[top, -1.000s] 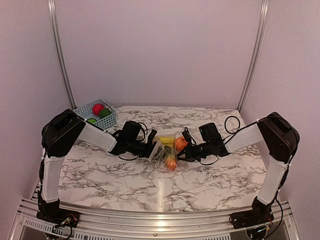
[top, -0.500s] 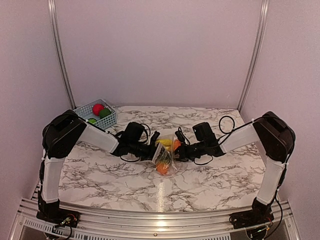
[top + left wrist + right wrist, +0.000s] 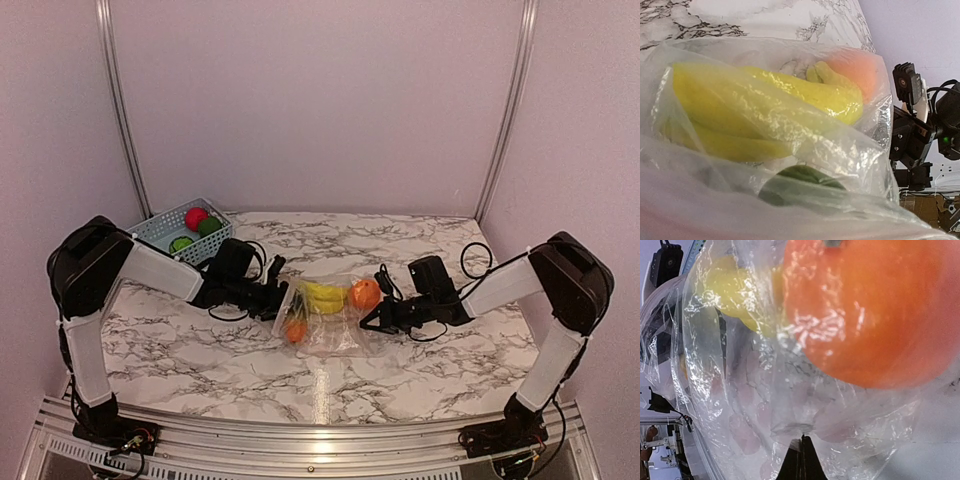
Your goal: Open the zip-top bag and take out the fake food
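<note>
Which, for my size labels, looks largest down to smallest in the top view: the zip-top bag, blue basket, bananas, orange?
1. zip-top bag
2. blue basket: close to the bag in size, so these two are unsure
3. bananas
4. orange: only slightly smaller than the bananas

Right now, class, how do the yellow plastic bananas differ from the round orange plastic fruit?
The yellow plastic bananas are long and curved; the round orange plastic fruit is a ball. The bananas lie centrally; the fruit sits further right. Both are inside the clear zip-top bag.
</note>
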